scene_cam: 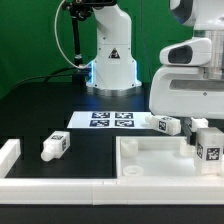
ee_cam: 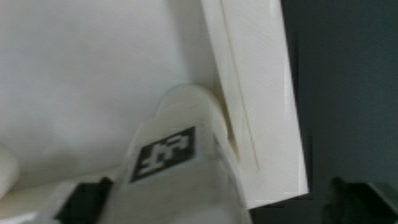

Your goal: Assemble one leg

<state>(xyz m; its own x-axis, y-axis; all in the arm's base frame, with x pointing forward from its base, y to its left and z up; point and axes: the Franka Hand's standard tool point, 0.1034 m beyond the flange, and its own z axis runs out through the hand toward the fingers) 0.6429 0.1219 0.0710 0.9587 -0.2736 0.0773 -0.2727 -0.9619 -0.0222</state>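
A white leg [scene_cam: 208,146] with a black-and-white tag stands at the exterior view's right end of the flat white tabletop [scene_cam: 150,163], close to its raised rim. My gripper [scene_cam: 198,126] hangs right over this leg. In the wrist view the leg [ee_cam: 178,150] lies between my dark fingers [ee_cam: 82,202], next to the tabletop's rim [ee_cam: 246,90]. The jaws stand wide and the far finger is clear of the leg, so my gripper [ee_cam: 222,205] is open. A second leg [scene_cam: 167,125] lies just behind the tabletop. A third leg [scene_cam: 55,146] lies on the black table at the exterior view's left.
The marker board [scene_cam: 108,119] lies behind the tabletop, in front of the robot base [scene_cam: 110,62]. A white L-shaped fence [scene_cam: 40,183] runs along the front edge and up the exterior view's left side.
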